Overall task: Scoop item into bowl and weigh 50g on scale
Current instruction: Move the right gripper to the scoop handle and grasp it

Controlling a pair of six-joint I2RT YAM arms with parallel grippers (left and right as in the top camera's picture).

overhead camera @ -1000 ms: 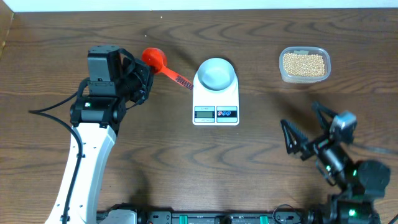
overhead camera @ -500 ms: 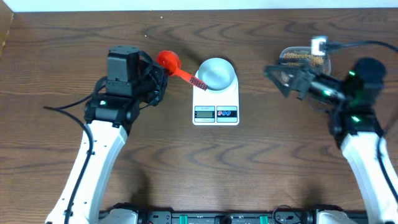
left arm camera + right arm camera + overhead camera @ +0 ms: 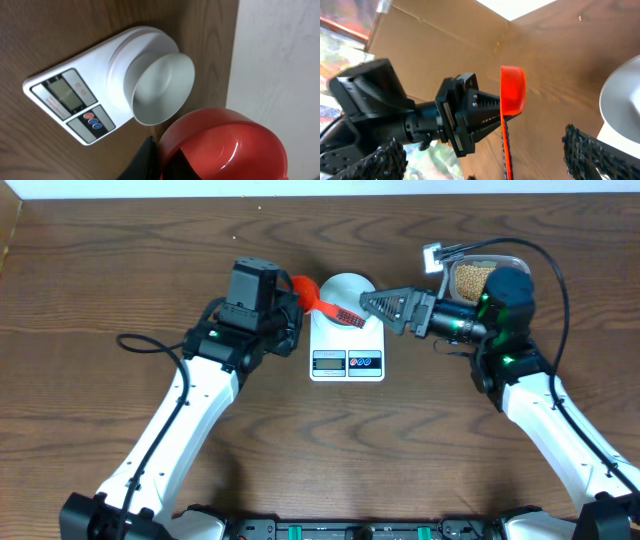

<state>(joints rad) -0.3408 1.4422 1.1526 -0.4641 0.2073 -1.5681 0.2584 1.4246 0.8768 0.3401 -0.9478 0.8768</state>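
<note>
On my left, my left end effector (image 3: 492, 114) is clenched on the red scoop (image 3: 305, 286), gripping its handle just below the cup. The cup looks empty from what the left wrist view shows of it. The free end of the handle slants out over the bowl (image 3: 160, 87).

In the middle of the worktop (image 3: 100, 280), the bowl sits on the scale (image 3: 347, 360), already in place for weighing. I see no beans in it, only a bare pale inside. The scale's screen is too small to read.

Just right of the bowl, my right end effector (image 3: 378, 312) is released, its jaws spread wide and pointing at the tip of the scoop handle, near it but not touching. I judge this to be a handover, with the scoop about to pass to my right side, which is nearer the supply.

Farthest right, the beans (image 3: 472, 278) lie heaped in the clear tub (image 3: 488, 259), partly hidden behind my right arm and apparently untouched.

So the setup is done: bowl on scale, scoop picked up. All the real work is left: taking the scoop, digging into the tub, tipping beans into the bowl, and trimming to the target weight.
</note>
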